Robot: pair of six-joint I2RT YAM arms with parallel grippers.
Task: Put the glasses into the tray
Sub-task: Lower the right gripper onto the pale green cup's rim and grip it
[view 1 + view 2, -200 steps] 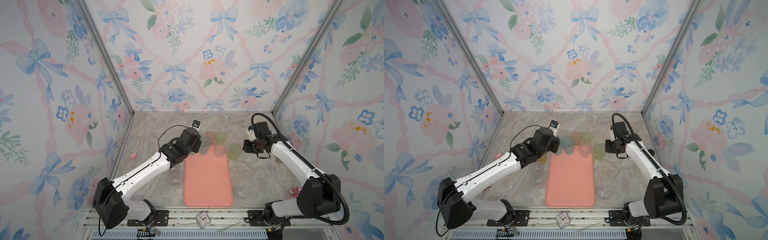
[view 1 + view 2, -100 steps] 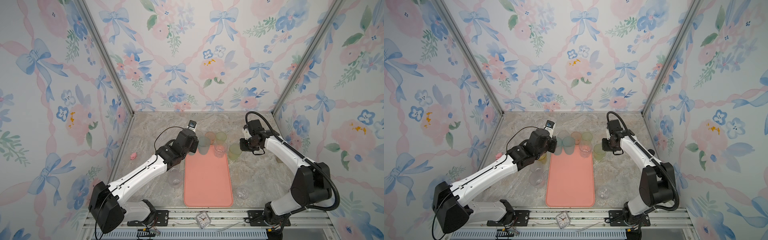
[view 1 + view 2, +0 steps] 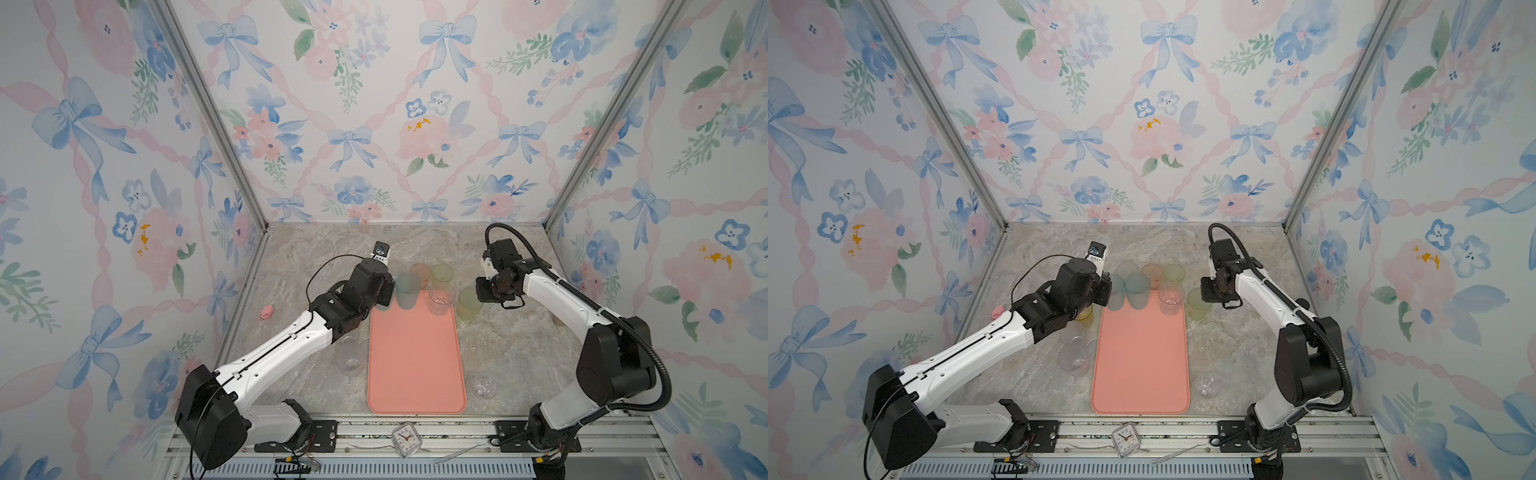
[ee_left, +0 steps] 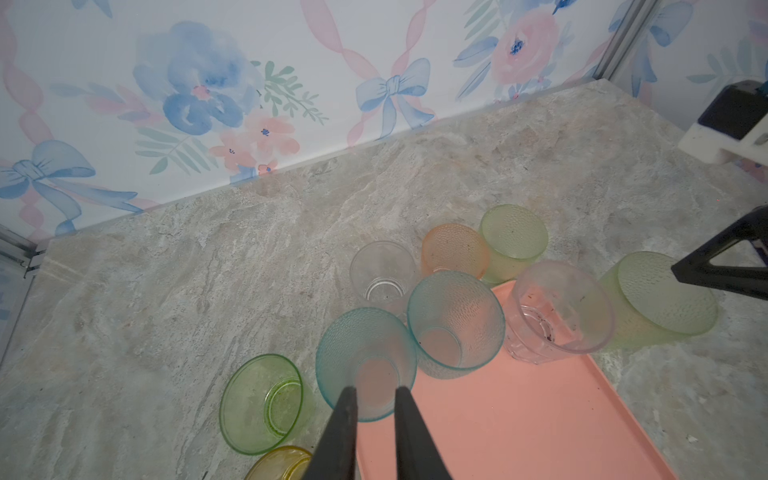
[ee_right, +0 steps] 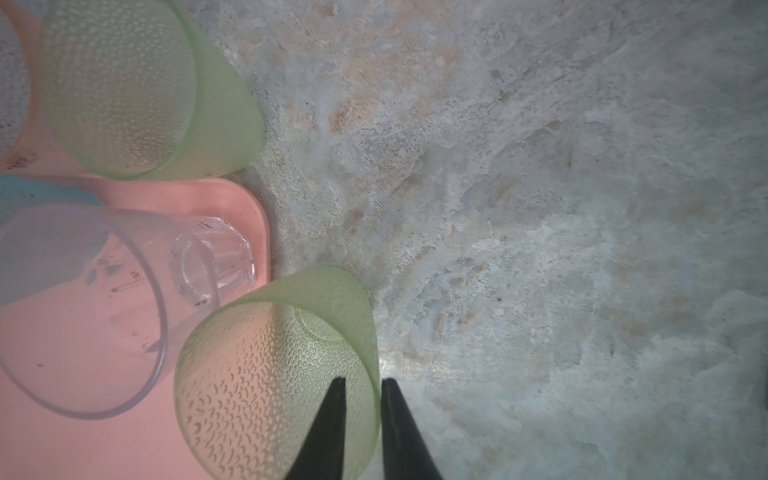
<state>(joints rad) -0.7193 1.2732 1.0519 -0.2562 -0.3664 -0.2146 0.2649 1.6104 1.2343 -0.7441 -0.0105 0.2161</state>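
Tray (image 3: 415, 361) lies flat on the marble table (image 3: 511, 353), its long axis running front to back. Every glass named here stands upright, mouth up, long axis vertical. The right claw (image 5: 363, 380) is open astride the side wall of a yellow-green glass (image 5: 266, 374), one finger inside the mouth and one outside. That glass stands on the table just beside the tray's far right corner, off the tray. The left claw (image 4: 375, 390) holds its fingers (image 4: 340, 432) close together with a slim gap, tips over the near rim of a teal glass (image 4: 365, 353) at the tray's far left corner; whether they grip it cannot be told. On the tray's far end stand a second teal glass (image 4: 457, 320) and a clear glass (image 4: 559, 307). Just beyond that end stand three more in a row: a colourless glass (image 4: 382, 270), an orange glass (image 4: 455, 249), a green glass (image 4: 513, 237).
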